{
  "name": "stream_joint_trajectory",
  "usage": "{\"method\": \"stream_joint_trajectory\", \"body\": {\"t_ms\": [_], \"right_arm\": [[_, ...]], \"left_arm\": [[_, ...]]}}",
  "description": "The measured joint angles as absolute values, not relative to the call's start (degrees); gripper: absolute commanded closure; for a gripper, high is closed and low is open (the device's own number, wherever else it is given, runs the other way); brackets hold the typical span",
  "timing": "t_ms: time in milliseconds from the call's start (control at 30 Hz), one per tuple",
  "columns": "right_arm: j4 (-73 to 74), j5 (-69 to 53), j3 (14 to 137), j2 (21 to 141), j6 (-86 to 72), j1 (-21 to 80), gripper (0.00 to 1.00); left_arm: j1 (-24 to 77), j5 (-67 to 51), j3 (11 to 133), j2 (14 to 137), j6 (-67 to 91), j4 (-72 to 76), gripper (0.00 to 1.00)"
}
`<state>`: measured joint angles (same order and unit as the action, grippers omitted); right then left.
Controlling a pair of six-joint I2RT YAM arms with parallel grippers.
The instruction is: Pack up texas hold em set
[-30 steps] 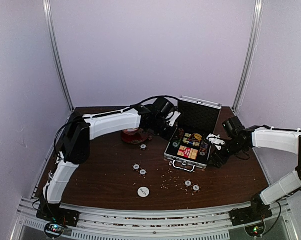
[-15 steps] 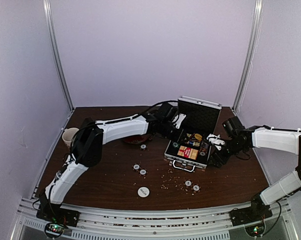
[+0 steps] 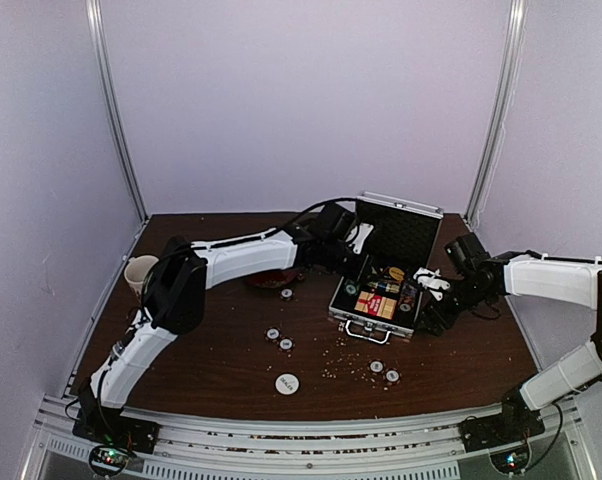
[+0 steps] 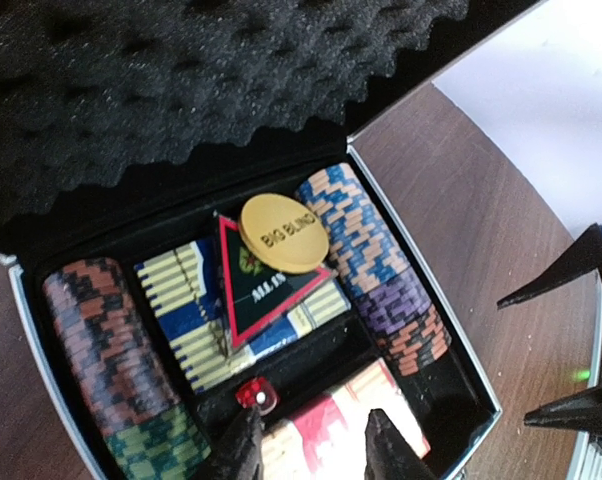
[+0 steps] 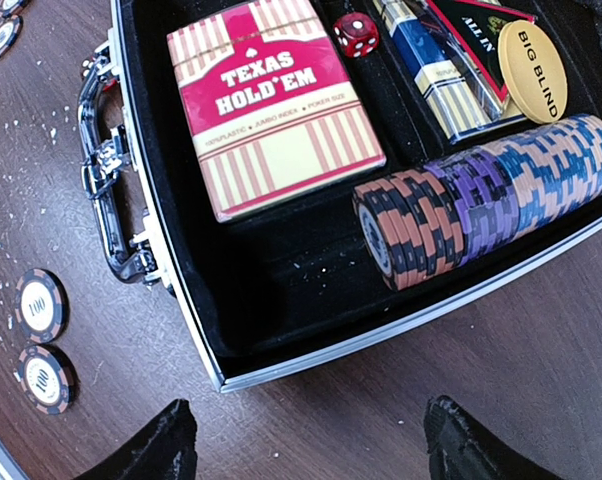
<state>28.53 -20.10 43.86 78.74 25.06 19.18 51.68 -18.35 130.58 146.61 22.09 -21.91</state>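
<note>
The silver case (image 3: 349, 318) lies open at mid-table, lid up. Inside it are the red-yellow card box (image 5: 271, 105), rows of chips (image 5: 481, 195), a yellow "big blind" disc (image 4: 284, 232) and a tiny red die (image 4: 256, 395). My left gripper (image 4: 314, 448) hangs over the tray, open, with nothing between its fingers. The die lies just off its left fingertip (image 4: 239, 445). My right gripper (image 5: 316, 440) stands wide open over the table at the case's right side, holding nothing. Loose chips (image 3: 279, 339) and a white disc (image 3: 287, 382) lie on the table.
A red-white bowl (image 3: 271, 274) sits behind the left forearm, partly hidden. A paper cup (image 3: 139, 272) stands at the far left. More loose chips (image 3: 384, 371) lie in front of the case, with one (image 3: 286, 294) near the bowl. Crumbs speckle the wood.
The left arm has shifted a little right over the open case, uncovering the cup. The right arm has not moved.
</note>
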Motion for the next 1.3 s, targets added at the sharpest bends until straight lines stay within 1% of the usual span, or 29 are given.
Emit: {"method": "stream_joint_trajectory", "body": {"t_ms": [133,233,300,433,567,633,733,833,967,1100,1300], "right_arm": [[29.1,-20.1,43.9,78.5,25.1,19.2,0.21],[30.4,-20.6,44.5,77.4,25.5,19.2,0.21],[30.6,-21.0,45.2,76.6,25.6,19.2,0.22],[30.3,-22.2,46.3,76.3,25.8,19.2,0.23],[30.2,-23.6,46.3,77.1,25.8,19.2,0.24],[30.4,-24.0,46.3,77.6,25.8,19.2,0.24],[31.6,-24.9,47.4,77.6,26.0,19.2,0.25],[33.3,-25.4,50.7,77.6,26.7,20.0,0.25],[34.3,-25.5,58.1,79.5,26.8,24.2,0.25],[33.0,-24.9,65.8,85.1,26.0,30.7,0.26],[26.8,-21.3,74.8,97.5,21.0,38.2,0.28]], "left_arm": [[51.7,-16.7,122.9,140.5,20.4,-22.2,0.53],[51.7,-13.5,115.7,133.2,18.7,-23.3,0.53],[51.4,-10.7,112.2,128.4,17.8,-24.6,0.56],[50.0,-4.7,109.5,123.0,17.0,-27.2,0.64],[48.1,0.4,107.6,122.6,16.6,-28.7,0.65],[47.3,2.7,106.7,123.5,16.8,-29.8,0.62],[47.0,5.0,104.9,124.3,17.5,-30.3,0.54],[47.2,6.5,102.3,124.2,18.0,-30.0,0.49],[47.4,8.7,96.9,121.9,18.4,-30.0,0.47],[46.9,10.4,88.7,114.9,19.5,-30.0,0.45],[44.5,13.2,78.9,100.6,22.1,-29.5,0.44]]}}
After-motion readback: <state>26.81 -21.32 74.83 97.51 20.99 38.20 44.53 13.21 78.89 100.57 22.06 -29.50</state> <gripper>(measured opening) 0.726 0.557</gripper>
